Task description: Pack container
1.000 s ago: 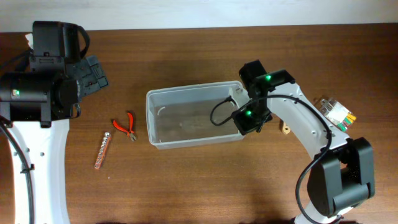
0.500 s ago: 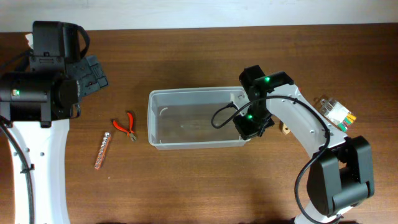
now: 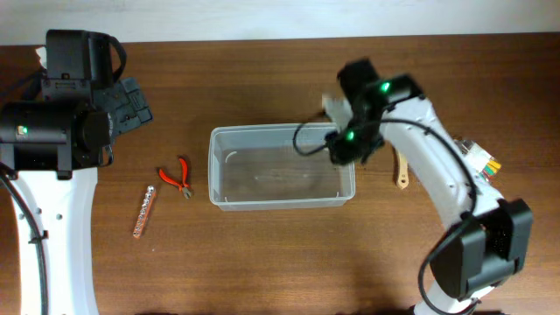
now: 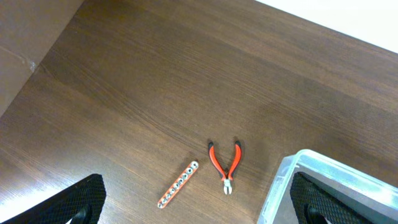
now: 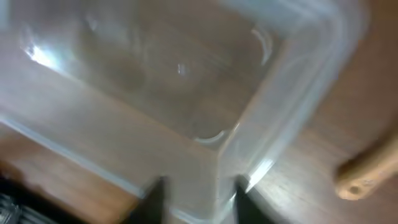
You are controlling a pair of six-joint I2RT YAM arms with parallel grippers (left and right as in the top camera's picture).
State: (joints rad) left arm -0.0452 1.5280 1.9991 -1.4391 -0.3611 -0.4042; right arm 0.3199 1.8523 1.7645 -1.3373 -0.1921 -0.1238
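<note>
While apart, one container (image 3: 262, 175), one pliers (image 3: 179, 176)

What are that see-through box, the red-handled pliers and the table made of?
The container looks like clear, glossy plastic: the table shows through and its rim catches light. The pliers seem metal-tipped with red, probably rubbery grips. The table looks like dark wood or veneer, going by its grain.

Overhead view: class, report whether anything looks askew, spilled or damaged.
Nothing stands out. The clear rectangular plastic container sits upright, square to the table edge, apparently empty. The red-handled pliers and the copper-coloured studded strip lie flat on the wood to its left, nothing spilled or broken.
</note>
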